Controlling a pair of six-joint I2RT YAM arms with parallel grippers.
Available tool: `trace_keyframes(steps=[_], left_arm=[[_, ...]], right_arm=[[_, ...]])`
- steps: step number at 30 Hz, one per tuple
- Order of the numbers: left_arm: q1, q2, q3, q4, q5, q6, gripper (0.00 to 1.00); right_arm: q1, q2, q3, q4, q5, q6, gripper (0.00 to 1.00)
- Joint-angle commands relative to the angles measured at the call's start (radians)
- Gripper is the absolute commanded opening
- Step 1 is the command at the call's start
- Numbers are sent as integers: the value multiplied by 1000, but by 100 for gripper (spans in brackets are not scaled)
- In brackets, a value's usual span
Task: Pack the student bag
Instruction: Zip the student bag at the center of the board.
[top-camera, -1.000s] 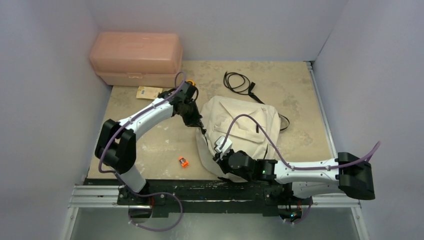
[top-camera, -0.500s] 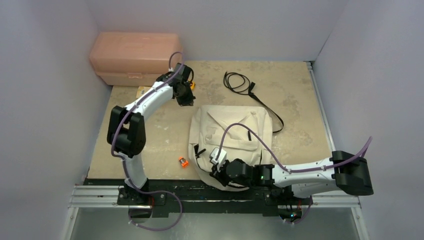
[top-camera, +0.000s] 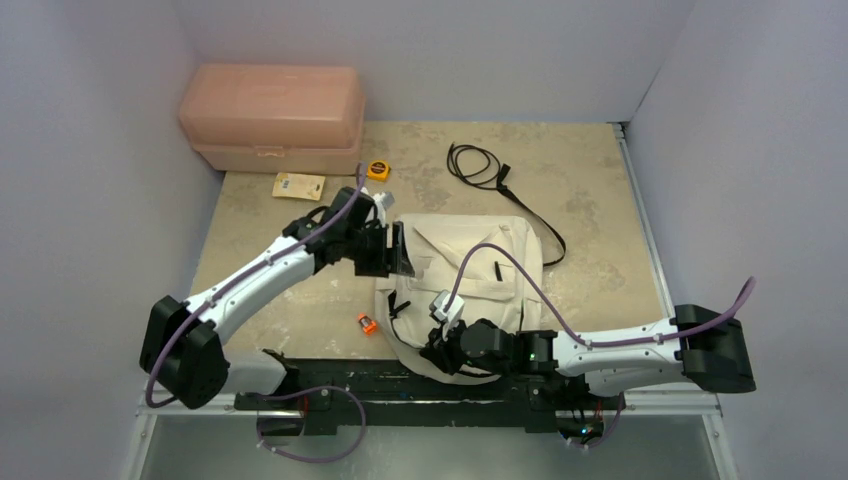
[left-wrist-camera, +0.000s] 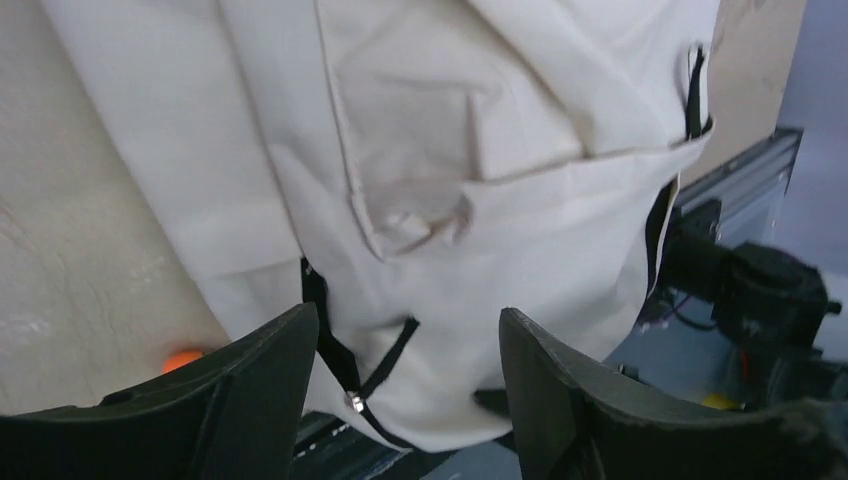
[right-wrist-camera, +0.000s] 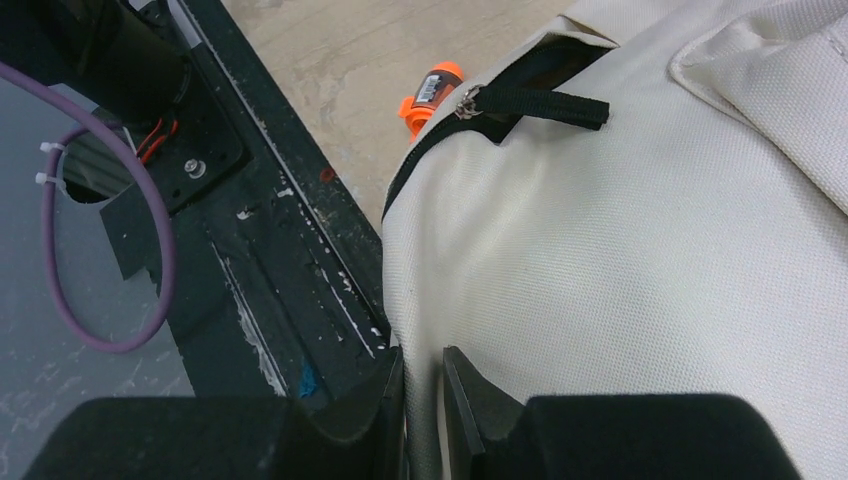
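Right arm (top-camera: 620, 350) hides the student bag's (top-camera: 440, 250) near edge.

1. The student bag (top-camera: 470, 265) is a cream soft fabric backpack with black zipper lines.
2. It lies flat on the table (top-camera: 610, 190), right of centre, with its front pocket (top-camera: 490, 285) facing up.
3. Its near end sags over the table's near edge onto the black rail (top-camera: 340, 372).
4. The cloth is slack and creased, with folds around the pocket flap.
5. A black strap (top-camera: 545, 235) trails from its far right corner across the table.
6. A black zipper pull (right-wrist-camera: 540, 102) lies on its near left corner, where the zipper gapes a little.
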Motion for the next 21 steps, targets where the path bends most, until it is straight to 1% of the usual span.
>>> trace_keyframes(steps=[1, 2, 3, 6, 8, 10, 17, 21], left_arm=[[-93, -133, -107, 4, 88, 105, 71], [-114, -156, -117, -5, 85, 119, 72], [-134, -169, -124, -20, 71, 136, 77], [-194, -170, -114, -86, -18, 177, 78], [-217, -127, -79, -147, -82, 191, 72], [-242, -74, -41, -172, -131, 204, 69], [-323, 76, 42, -184, -241, 236, 65], [-359, 120, 82, -218, -348, 225, 55]], right_arm=[[-6, 1, -8, 33, 10, 25, 23], [-6, 2, -8, 36, 11, 25, 23], [-6, 2, -8, 38, 10, 24, 23], [-6, -9, -11, 36, 13, 25, 22], [-7, -23, -19, 39, 17, 28, 22], [-7, -36, -27, 42, 21, 30, 22], [-7, -51, -25, 23, 19, 21, 18], [-7, -43, -17, 21, 14, 20, 15]])
